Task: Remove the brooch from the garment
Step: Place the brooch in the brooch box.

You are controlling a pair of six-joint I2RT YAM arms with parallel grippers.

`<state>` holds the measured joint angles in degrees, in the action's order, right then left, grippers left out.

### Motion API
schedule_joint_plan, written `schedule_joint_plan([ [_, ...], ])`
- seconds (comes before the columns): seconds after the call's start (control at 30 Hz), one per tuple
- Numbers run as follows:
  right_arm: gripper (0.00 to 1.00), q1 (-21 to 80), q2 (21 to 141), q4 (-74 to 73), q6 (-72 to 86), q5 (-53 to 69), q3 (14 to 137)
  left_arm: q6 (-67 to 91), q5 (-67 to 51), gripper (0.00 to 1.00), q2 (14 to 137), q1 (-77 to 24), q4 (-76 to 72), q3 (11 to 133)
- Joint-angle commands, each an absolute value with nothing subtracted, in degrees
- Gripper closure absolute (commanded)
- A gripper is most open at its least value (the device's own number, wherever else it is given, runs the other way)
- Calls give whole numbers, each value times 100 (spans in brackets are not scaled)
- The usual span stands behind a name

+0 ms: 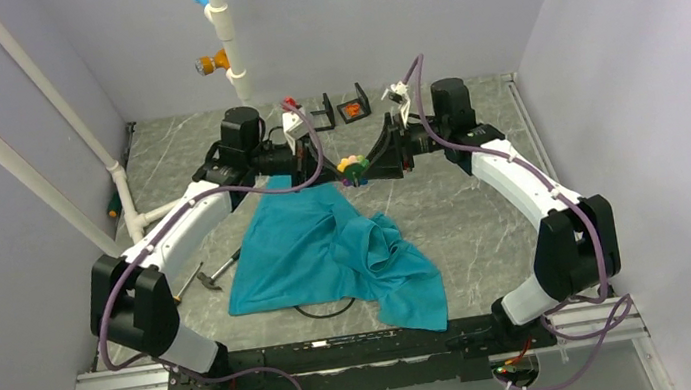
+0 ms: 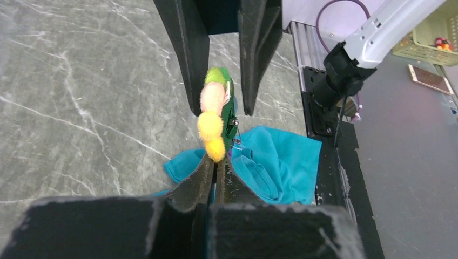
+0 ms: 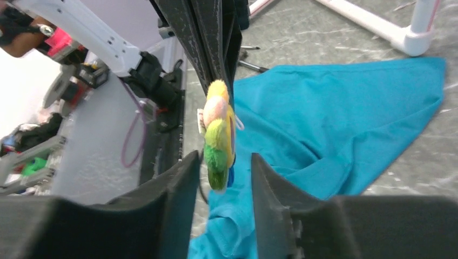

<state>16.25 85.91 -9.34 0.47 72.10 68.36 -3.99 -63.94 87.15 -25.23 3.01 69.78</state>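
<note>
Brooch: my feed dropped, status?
Left fingers shut on brooch. Right fingers open, either side of it. Brooch above garment; unpinned or not, unclear. Nothing blocking.

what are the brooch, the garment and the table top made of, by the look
The brooch: fuzzy matte pom-poms, likely yarn or felt, on green backing. The garment: thin soft matte teal cloth; it folds and crumples. The table top: grey marble-look with white veins, slight sheen; possibly laminate.
</note>
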Motion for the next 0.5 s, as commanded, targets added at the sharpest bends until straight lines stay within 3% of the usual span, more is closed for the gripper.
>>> schedule_joint_plan([
  [0.0, 44, 1341, 8460, 23, 913, 7010, 6592, -520, -5697, 100, 8786, -2571, 397, 7435],
  [0.07, 25, 1016, 8355, 685, 1542, 6945, 6348, -872, -4977, 100, 8882, -2566, 862, 7691],
  [0.17, 8, 473, 8171, 1307, 2164, 6720, 6053, -1347, -3788, 100, 9154, -2566, 1383, 8106],
  [0.27, 0, -40, 7990, 1289, 2278, 6368, 5910, -1725, -2569, 100, 9441, -2589, 1639, 8574],
  [0.47, 0, -528, 7810, 529, 1911, 5768, 5991, -2782, -188, 100, 10090, -2769, 1151, 9015],
])
